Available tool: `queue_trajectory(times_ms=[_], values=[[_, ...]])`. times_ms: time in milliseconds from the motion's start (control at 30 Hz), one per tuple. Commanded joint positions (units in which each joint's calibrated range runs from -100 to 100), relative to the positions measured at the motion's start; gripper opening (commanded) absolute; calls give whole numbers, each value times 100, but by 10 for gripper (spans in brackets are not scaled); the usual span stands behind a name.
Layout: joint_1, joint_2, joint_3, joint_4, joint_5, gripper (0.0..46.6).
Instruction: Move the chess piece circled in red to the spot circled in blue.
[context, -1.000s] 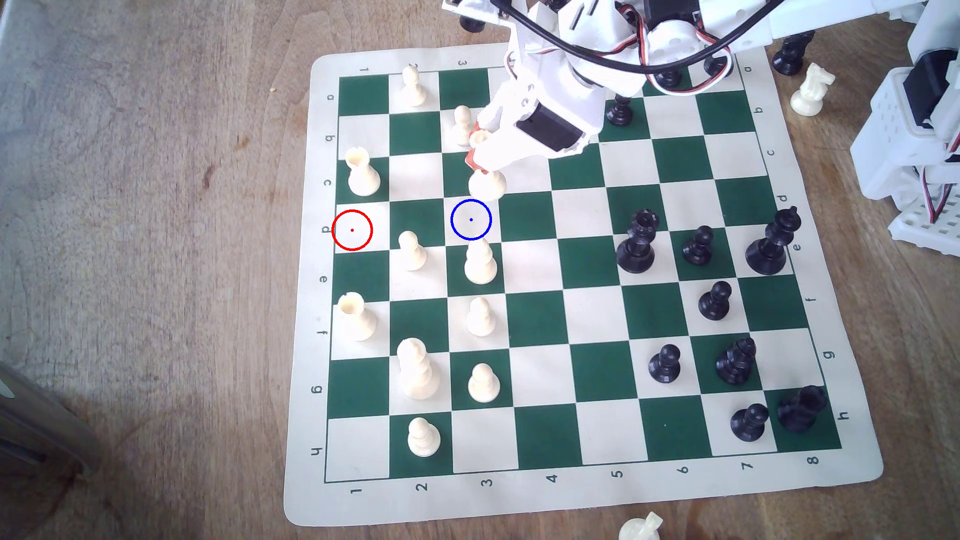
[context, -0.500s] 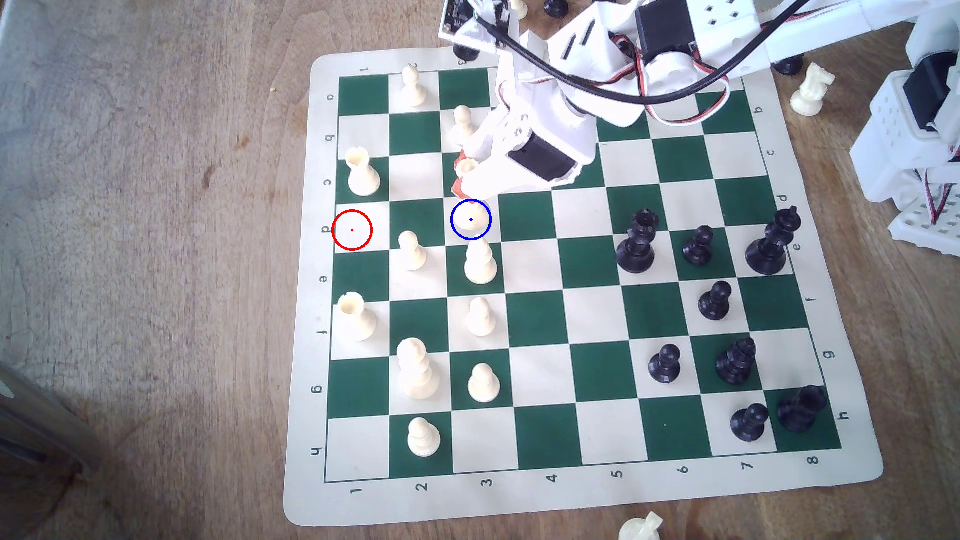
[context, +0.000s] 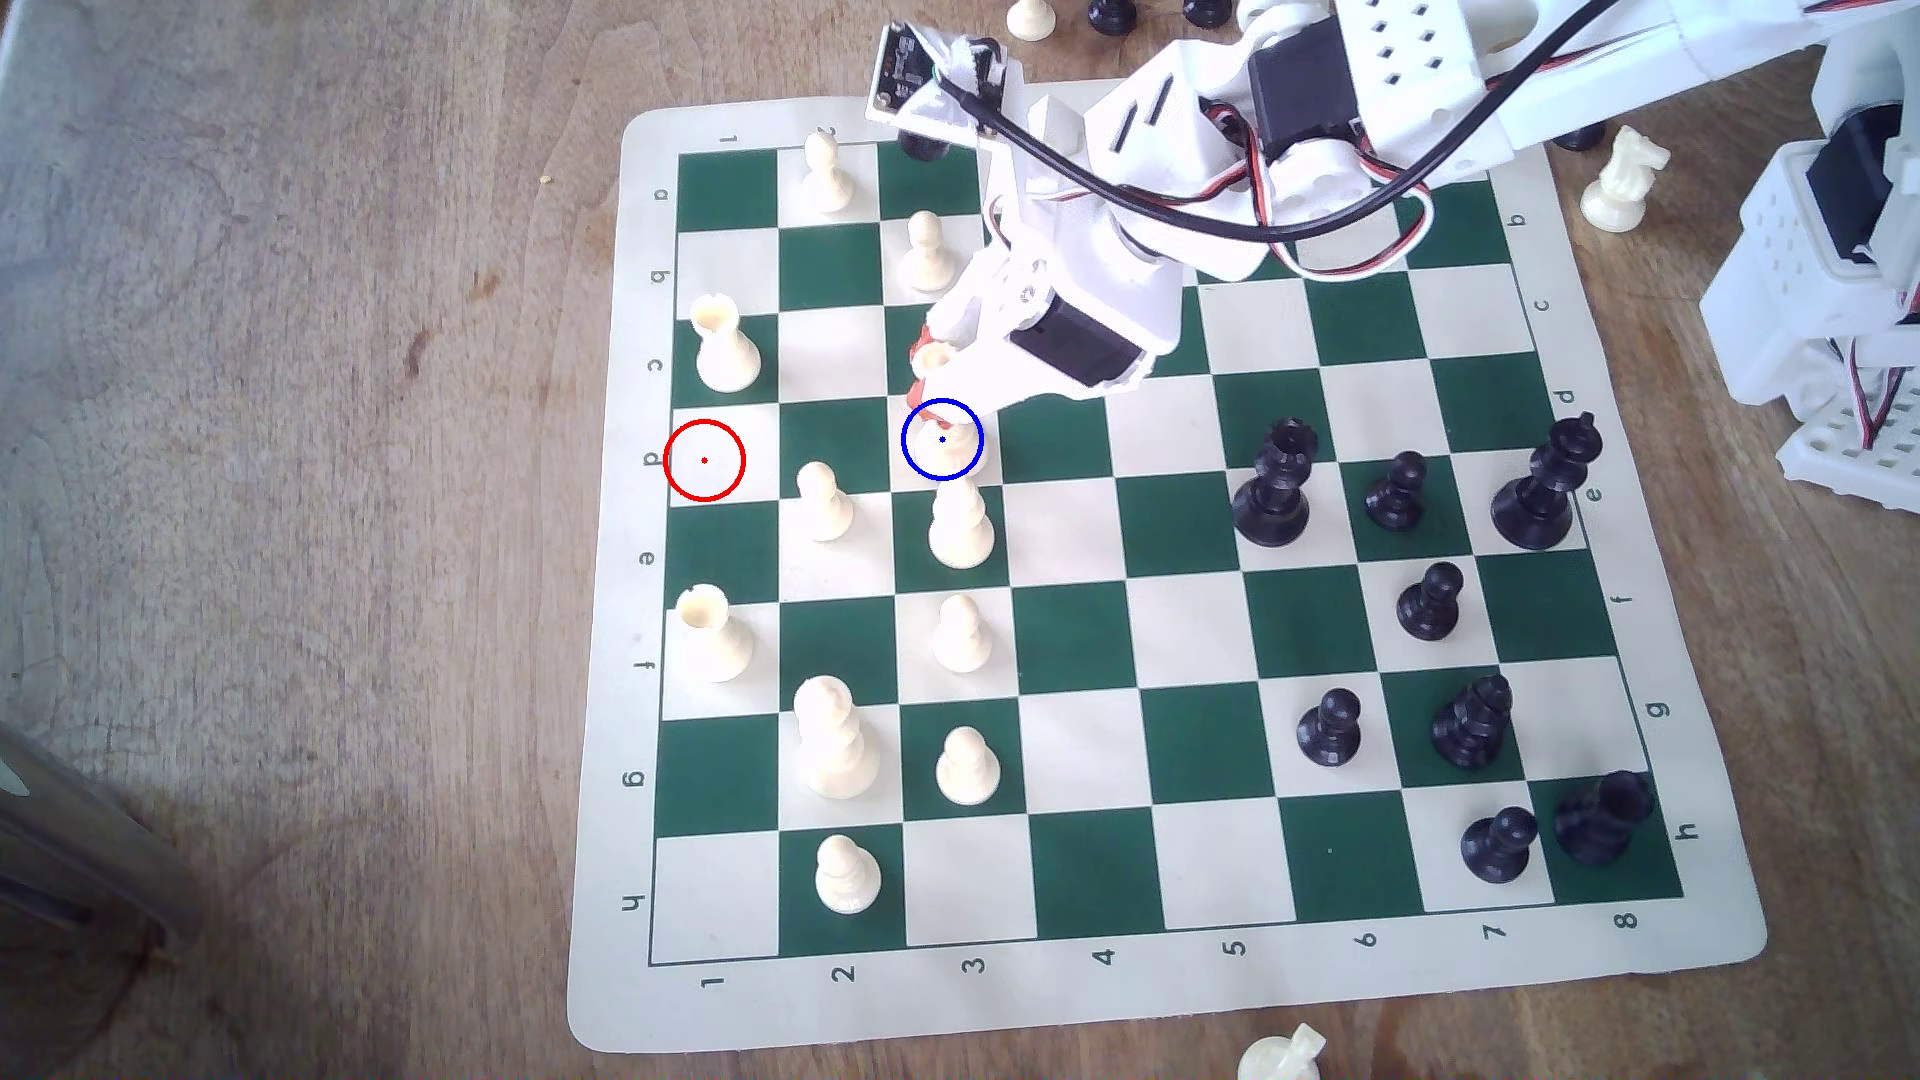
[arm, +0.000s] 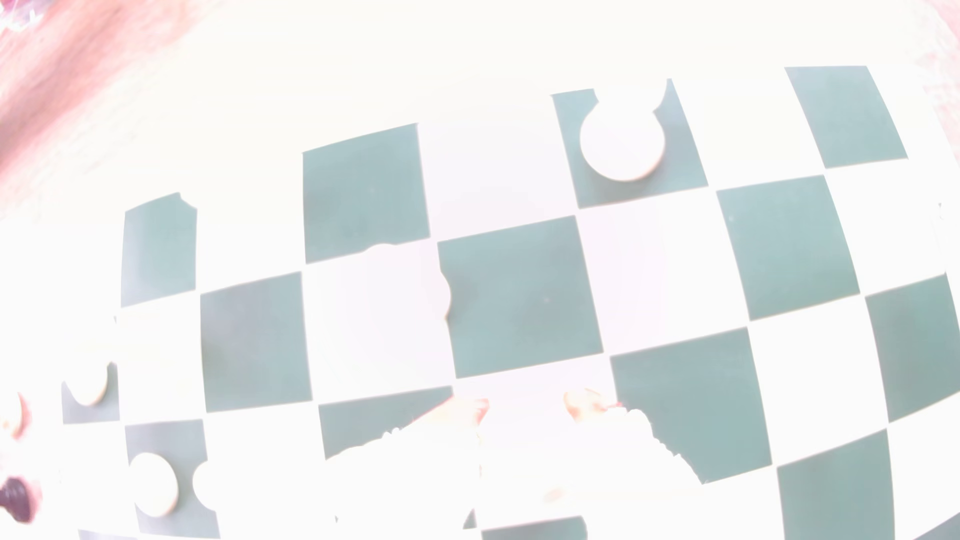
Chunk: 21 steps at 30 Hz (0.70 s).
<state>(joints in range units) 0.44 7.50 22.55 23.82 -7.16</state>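
In the exterior view my gripper (context: 928, 376) is shut on the chess piece circled in red. Its cream crown shows between the orange fingertips (context: 918, 397). The piece's lower part reaches into the spot circled in blue (context: 942, 469), a cream square in the board's third column. I cannot tell whether its base touches the board. The red ring (context: 704, 460) on the first column marks a bare cream square. The wrist view is washed out; the gripper (arm: 524, 410) shows orange fingertips (arm: 470, 410) with a pale shape between them.
A tall cream piece (context: 961, 524) stands on the square just below the blue ring in the exterior view. A cream pawn (context: 925, 249) stands above the gripper and another (context: 824, 502) to its lower left. Black pieces (context: 1273, 488) fill the right side.
The gripper has carried the cream piece down the exterior view by about one square, from above the blue ring to over it. The arm has followed.
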Motion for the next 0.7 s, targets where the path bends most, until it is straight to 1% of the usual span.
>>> queue_trajectory(times_ms=[0,100,133,200,233,267,367,500,667], values=[[22,-62,-269,-106,-15,23],[22,-62,-278,-114,0,28],[30,-62,-278,-97,5,45],[38,-71,-260,-73,5,119],[46,-113,-269,17,-54,173],[46,-139,-278,75,-59,184],[61,-249,-278,238,-54,199],[116,-410,-278,361,-24,202],[226,-690,-315,369,-49,200]])
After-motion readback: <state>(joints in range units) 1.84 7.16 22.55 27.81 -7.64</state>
